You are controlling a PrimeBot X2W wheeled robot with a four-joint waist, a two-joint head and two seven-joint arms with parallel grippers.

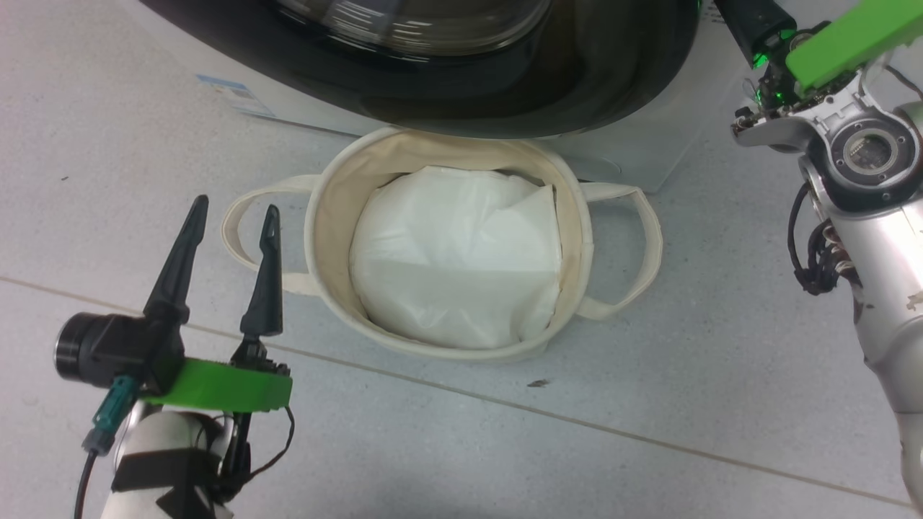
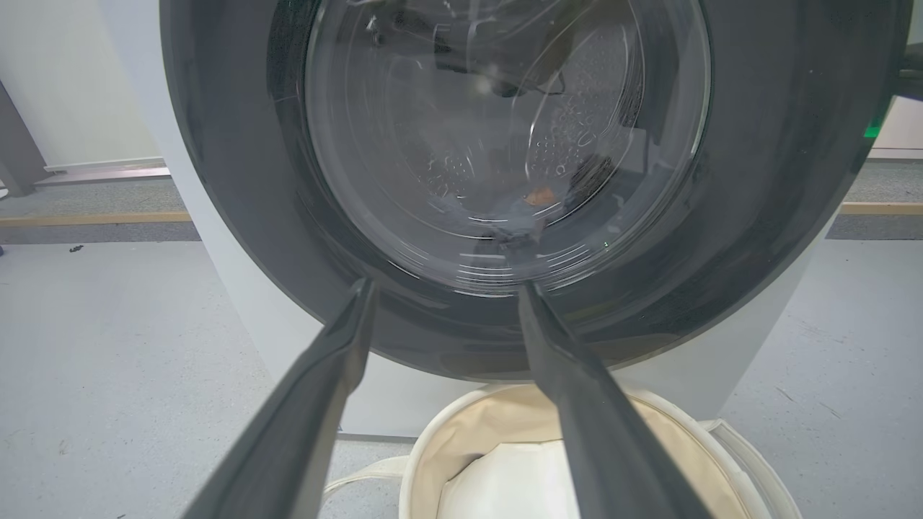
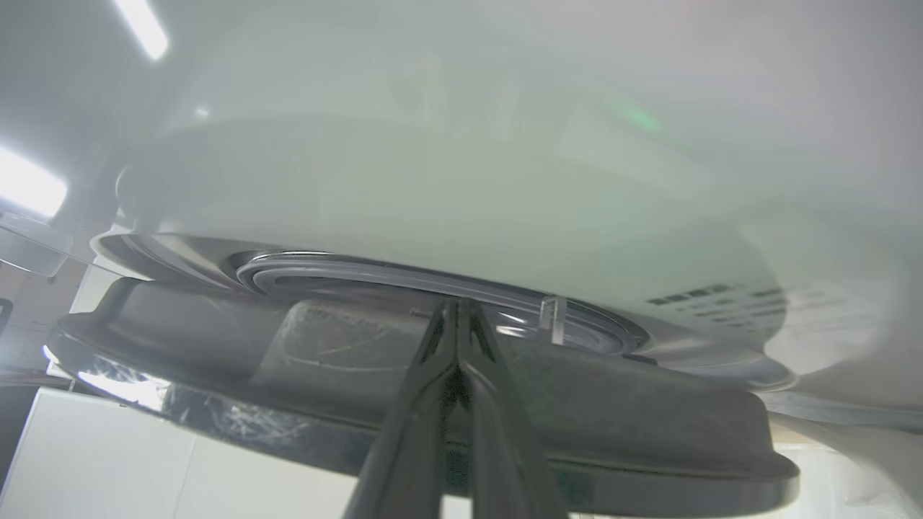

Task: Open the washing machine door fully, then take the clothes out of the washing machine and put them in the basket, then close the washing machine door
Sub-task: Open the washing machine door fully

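Left gripper [image 1: 236,204] sits nearest the head camera at 8 o'clock. Its fingers are spread wide and hold nothing, just left of the basket [image 1: 317,216]. The basket stands on the floor at centre, lined with a white padding sheet [image 1: 454,259], directly below the washing machine door [image 1: 505,101] at 12 o'clock.

In the right wrist view the right gripper [image 3: 456,310] has its fingers pressed together, pinching nothing. The tips are tucked into the gap between the door's back face and the washing machine [image 3: 469,180] — the door appears only slightly ajar. The clothes [image 2: 519,216] lie in the drum, visible through the glass.

Step in hand: opening the door fully. Recommended procedure — use the closed fingers as a hook behind the rim, pull along the hinge arc rather than straight out, and hold the left arm clear of the swing.
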